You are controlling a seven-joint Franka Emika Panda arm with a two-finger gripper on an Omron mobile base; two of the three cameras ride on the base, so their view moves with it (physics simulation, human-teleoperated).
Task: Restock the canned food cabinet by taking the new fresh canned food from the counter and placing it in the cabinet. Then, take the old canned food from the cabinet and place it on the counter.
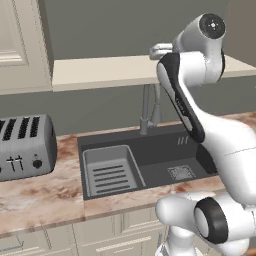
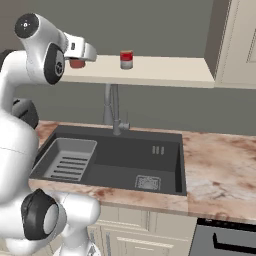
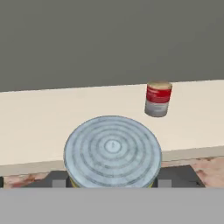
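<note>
My gripper (image 3: 112, 183) is shut on the old canned food (image 3: 112, 151). Its ribbed grey top faces the hand camera, with a sliver of yellowish-green label at its lower edge. From the right base the gripper (image 2: 80, 56) holds this red can (image 2: 76, 63) at the left end of the canned food cabinet's cream shelf (image 2: 165, 70), at the shelf's front edge. The new fresh canned food (image 2: 126, 60), red above a pale band, stands upright on the shelf (image 3: 35, 118), to the right of the held can and further back (image 3: 158, 99). The counter (image 2: 220, 170) lies below.
A dark sink (image 1: 145, 160) with a ribbed tray and a grey faucet (image 1: 146, 112) sits under the shelf (image 1: 100, 70). A silver toaster (image 1: 25, 147) stands on the counter (image 1: 45, 195) to the left. Cream door cabinets (image 2: 240, 40) flank the recess.
</note>
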